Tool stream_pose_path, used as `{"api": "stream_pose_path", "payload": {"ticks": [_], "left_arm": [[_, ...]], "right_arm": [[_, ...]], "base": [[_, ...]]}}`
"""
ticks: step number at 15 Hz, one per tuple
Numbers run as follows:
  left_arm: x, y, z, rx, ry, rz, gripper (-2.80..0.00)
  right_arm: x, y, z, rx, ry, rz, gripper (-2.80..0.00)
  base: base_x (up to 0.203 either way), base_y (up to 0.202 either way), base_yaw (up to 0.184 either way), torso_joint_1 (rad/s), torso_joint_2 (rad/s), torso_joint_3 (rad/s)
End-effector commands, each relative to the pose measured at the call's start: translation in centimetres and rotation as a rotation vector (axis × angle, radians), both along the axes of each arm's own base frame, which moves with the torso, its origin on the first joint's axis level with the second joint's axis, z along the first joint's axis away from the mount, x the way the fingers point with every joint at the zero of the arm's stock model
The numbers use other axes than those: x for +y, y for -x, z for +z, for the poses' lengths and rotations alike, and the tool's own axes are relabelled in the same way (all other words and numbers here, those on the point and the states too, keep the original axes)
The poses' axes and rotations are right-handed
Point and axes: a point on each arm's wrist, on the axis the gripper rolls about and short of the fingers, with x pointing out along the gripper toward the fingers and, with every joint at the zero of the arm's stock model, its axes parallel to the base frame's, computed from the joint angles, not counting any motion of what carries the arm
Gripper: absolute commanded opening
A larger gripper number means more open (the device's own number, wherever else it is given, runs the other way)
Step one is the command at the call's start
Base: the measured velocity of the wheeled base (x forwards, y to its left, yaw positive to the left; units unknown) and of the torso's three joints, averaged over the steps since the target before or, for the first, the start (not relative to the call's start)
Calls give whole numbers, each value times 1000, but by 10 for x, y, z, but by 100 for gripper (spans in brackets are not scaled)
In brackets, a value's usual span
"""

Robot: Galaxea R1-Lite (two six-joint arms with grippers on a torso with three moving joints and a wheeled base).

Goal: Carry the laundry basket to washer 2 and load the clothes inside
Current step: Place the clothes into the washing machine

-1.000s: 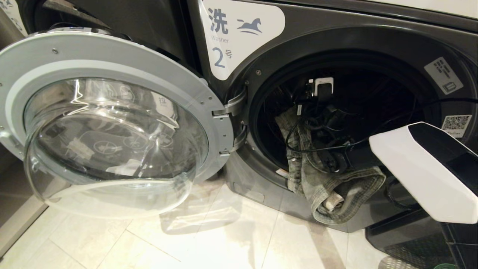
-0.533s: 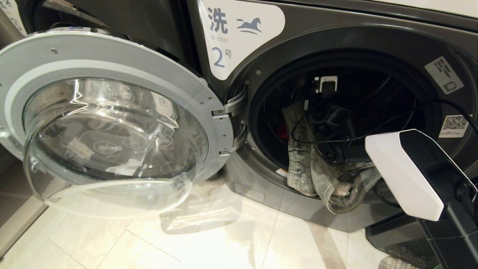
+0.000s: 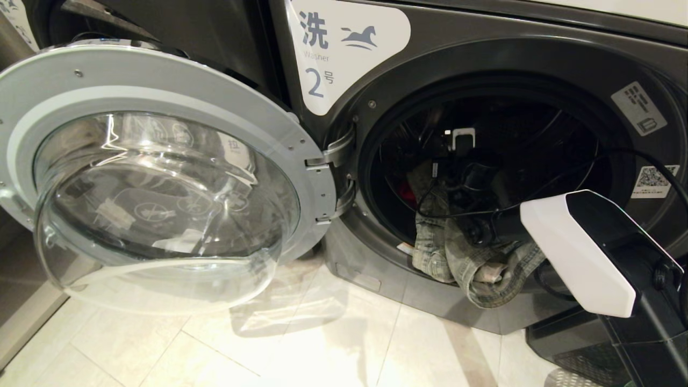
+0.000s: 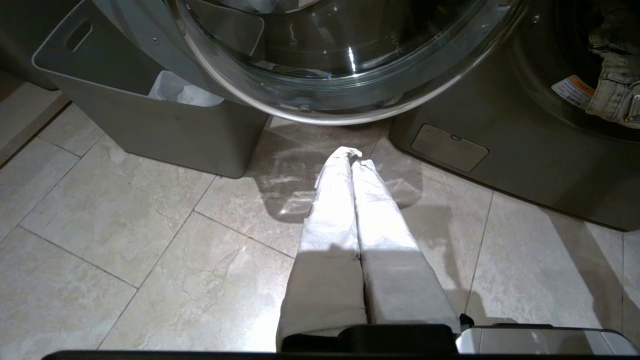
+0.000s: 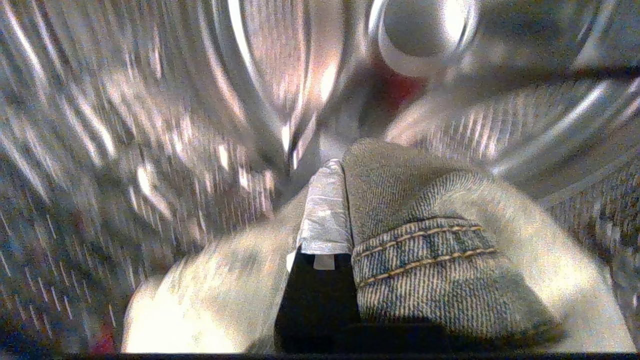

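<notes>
Right gripper (image 5: 325,210) is deep inside washer 2 (image 3: 484,48), pinched tight on the denim garment (image 3: 473,258). Part of that garment hangs out over the washer's lower door rim, and something red (image 3: 407,192) sits further back in the drum. Left gripper (image 4: 352,157) is clamped empty, low over the floor tiles (image 4: 125,225) just in front of the washer's open door (image 3: 161,177).

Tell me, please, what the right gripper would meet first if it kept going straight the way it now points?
Probably the steel drum wall inside washer 2. The right gripper, shut on the denim garment, points deep into the drum; depth is unclear.
</notes>
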Motion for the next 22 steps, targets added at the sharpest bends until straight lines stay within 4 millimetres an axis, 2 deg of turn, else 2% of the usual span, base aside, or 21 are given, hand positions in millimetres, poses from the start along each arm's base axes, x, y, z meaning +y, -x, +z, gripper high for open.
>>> {"api": "stream_pose_path", "payload": {"ticks": [1,7,9,15,16,19,22], "left_arm": [[0,0,0,0,1,0,-280],[0,0,0,0,1,1,-280],[0,0,0,0,1,1,-280],[0,0,0,0,1,1,-280],[0,0,0,0,1,1,-280],[0,0,0,0,1,1,-280],[0,0,0,0,1,1,-280]], "right_arm": [[2,2,0,33,8,0,-280],[-4,6,-10,298,40,-7,-280],[-4,10,-13,367,-24,4,-280],[3,15,-3,341,-48,18,-280],[2,15,-2,334,-51,8,0],[1,21,-1,334,-53,-3,0],[-4,39,7,363,-49,-3,0]], "base": [[0,0,0,0,0,0],[0,0,0,0,0,0],[0,0,0,0,0,0],[0,0,0,0,0,0],[0,0,0,0,0,0],[0,0,0,0,0,0],[0,0,0,0,0,0]]}}
